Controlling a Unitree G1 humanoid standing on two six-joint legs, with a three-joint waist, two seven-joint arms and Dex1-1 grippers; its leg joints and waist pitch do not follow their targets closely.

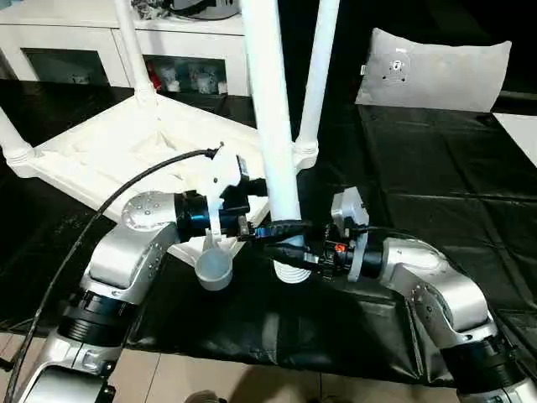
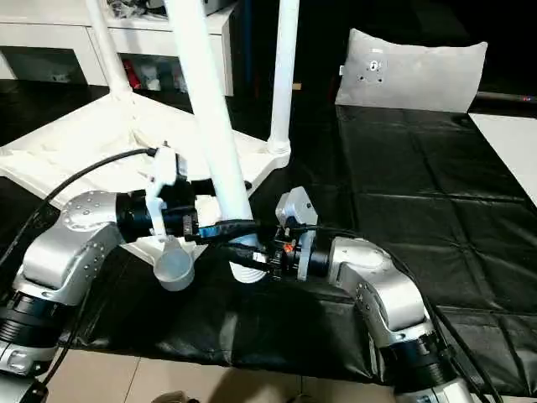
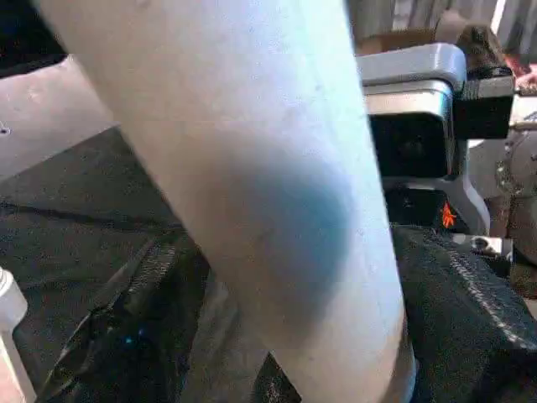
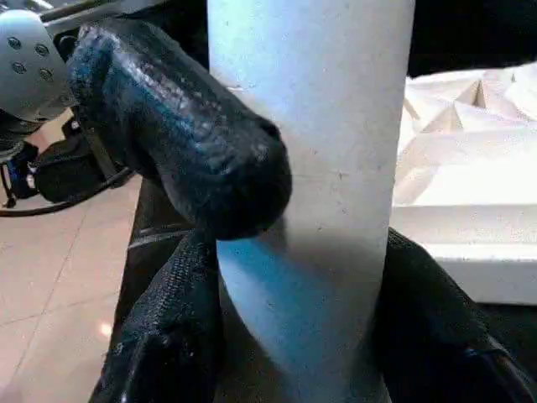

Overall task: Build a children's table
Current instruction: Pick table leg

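Gripping the nearest white leg [image 1: 277, 143] low down from both sides, the two tools meet just above its ribbed foot end

Right tool [image 1: 284, 250]: black fingers [image 4: 159, 353] closed on either side of the leg, plainly holding it

Left tool [image 1: 273, 227]: a finger [image 3: 134, 336] on each side of the same leg, a little higher than the right tool; one of its fingers [image 4: 180, 138] presses the leg's face in the right wrist view, so this tool holds the leg too

The held leg stands nearly upright, leaning slightly, its lower end hanging free over the black sheeting, to the right of the near corner of the upturned white tabletop [image 1: 109, 159]

A grey cup-like part [image 1: 214, 269] hangs below the left wrist, beside the leg

Tabletop lies ribbed side up on black sheeting [image 1: 436, 168]. Three more white legs stand in its corners: one at the right corner [image 1: 315, 75], one at the far corner [image 1: 134, 50], one at the left edge [image 1: 13, 143]

Well beyond, to the right, a grey cushion-like slab [image 1: 436, 67] leans up. A white cabinet with glass doors [image 1: 75, 59] stands behind the tabletop
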